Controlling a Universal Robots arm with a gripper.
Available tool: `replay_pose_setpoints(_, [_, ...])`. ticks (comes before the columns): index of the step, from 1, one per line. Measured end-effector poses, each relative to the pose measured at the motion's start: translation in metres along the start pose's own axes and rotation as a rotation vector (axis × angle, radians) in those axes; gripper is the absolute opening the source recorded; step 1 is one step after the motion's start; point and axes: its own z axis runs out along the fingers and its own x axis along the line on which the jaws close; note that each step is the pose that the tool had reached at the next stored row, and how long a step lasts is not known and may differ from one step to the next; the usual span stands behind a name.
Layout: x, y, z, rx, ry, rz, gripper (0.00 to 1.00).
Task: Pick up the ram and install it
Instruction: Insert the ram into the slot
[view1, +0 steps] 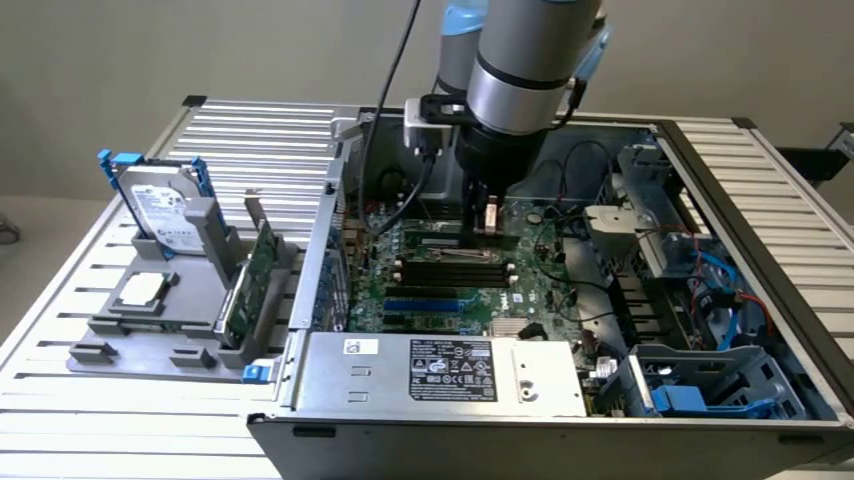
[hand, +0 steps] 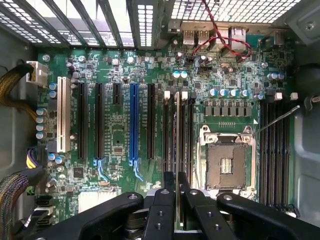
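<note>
Arm: the arm (view1: 514, 70) comes down from above into the open case (view1: 534, 440), its wrist near upright, with a black cable (view1: 400, 60) running beside it.
Gripper: the gripper (hand: 176, 177) hangs low over the board (hand: 117, 135), above the black memory slots (hand: 165, 130) next to the CPU socket (hand: 227, 162).
Fingers: the two black fingers (hand: 167, 192) are nearly closed, pinching the ram (hand: 176, 135) between them.
Ram: seen edge-on in the wrist view, it is a thin pale strip reaching out from the fingertips.
Ram position: it lies in line with the slots, between two with white end clips. Whether it is seated cannot be told.
Outside the case: on the exterior view's left, a grey holder (view1: 100, 350) carries a drive (view1: 160, 210) with blue rails, a green card (view1: 260, 270) on edge and a square chip (view1: 144, 290).
Writing: the power supply (view1: 387, 385) bears a black label (view1: 454, 368) with white print too small to read. The drive's label is also unreadable.
</note>
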Motion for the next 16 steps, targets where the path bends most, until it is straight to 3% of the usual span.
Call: replay_pose_setpoints(16, [0.002,-0.0023,0.0289,0.0001,0.0,0.0,0.14])
